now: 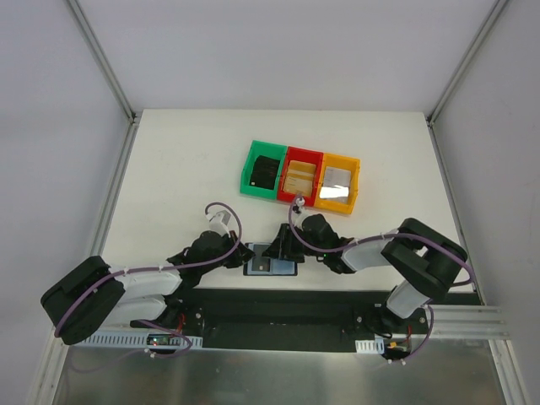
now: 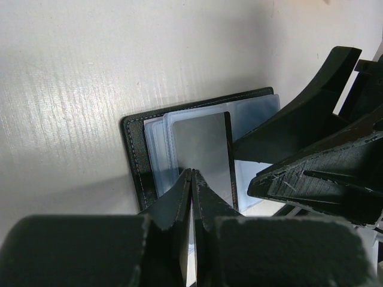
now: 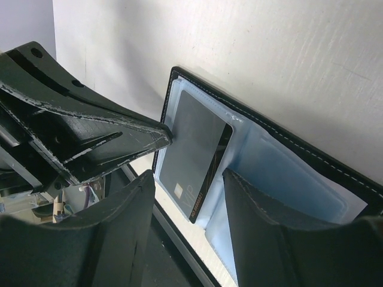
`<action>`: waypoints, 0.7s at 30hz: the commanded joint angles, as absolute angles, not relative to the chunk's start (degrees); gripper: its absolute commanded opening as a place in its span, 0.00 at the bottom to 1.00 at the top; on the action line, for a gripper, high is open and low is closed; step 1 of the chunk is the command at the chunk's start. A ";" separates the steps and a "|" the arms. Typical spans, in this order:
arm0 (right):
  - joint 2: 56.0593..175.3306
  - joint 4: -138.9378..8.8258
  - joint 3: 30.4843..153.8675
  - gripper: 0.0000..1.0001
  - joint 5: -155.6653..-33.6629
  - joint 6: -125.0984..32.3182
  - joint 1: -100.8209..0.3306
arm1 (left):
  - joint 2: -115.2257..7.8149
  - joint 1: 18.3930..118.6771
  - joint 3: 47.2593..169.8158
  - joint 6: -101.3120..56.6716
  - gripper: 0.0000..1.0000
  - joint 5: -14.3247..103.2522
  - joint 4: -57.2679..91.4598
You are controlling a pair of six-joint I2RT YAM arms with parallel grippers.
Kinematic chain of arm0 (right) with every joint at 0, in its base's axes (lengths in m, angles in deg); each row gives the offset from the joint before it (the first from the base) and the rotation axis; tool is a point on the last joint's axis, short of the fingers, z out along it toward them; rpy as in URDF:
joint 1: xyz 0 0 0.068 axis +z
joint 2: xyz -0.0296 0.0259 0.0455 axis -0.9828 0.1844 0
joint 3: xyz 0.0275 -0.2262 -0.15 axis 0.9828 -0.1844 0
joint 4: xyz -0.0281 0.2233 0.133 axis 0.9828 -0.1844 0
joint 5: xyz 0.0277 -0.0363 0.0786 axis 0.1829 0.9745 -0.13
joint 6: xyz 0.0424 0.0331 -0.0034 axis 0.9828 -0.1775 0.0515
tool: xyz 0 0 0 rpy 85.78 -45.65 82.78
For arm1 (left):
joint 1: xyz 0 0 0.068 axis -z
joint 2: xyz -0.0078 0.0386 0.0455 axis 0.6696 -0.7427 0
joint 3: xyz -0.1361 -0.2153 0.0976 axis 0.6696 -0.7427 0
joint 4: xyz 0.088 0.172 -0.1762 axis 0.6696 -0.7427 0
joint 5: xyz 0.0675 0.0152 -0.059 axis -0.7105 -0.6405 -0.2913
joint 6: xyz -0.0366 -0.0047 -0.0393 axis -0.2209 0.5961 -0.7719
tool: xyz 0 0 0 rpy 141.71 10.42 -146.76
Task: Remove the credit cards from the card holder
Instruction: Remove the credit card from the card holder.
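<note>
The card holder [image 3: 287,173] lies open on the tabletop [image 1: 186,169], its pale blue sleeves up and its right end cut off in the right wrist view. A grey card [image 2: 203,149] sits on its left half, print too small to read. The left claw [image 2: 192,179] is closed tight with its tips at the holder's left edge; whether they pinch anything cannot be told. The right claw [image 3: 190,175] stands open over the holder, its fingers either side of the card's near end and apparently clear of it.
</note>
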State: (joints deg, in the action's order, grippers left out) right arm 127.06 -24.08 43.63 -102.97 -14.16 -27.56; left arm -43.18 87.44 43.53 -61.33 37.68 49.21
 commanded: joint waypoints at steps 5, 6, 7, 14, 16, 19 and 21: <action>127.78 -19.29 42.82 0.52 -104.51 -12.69 -27.61 | -45.09 87.83 41.73 -61.63 0.00 37.43 48.04; 127.69 -18.85 42.82 0.51 -104.77 -12.51 -27.60 | -45.18 87.91 41.64 -61.72 0.00 37.43 48.13; 127.78 -18.41 42.91 0.51 -105.04 -12.42 -27.60 | -45.45 87.91 41.64 -61.72 0.00 37.61 48.30; 128.39 -15.51 43.00 0.48 -106.71 -11.55 -27.69 | -46.76 87.83 41.64 -61.80 0.00 37.96 49.18; 128.92 -14.72 43.08 0.48 -107.15 -11.28 -27.60 | -47.03 87.91 41.73 -61.72 0.00 38.14 49.44; 129.71 -13.66 43.08 0.47 -107.76 -10.58 -27.60 | -47.47 87.91 41.73 -61.72 0.00 38.40 49.80; 130.24 -12.96 43.00 0.45 -107.85 -10.31 -27.60 | -47.73 87.91 41.82 -61.80 0.00 38.40 49.97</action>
State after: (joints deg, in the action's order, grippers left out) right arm 129.31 -19.10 42.91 -105.57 -11.82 -27.78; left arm -46.18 87.44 43.18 -62.40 37.72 53.45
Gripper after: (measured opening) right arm 0.465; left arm 0.002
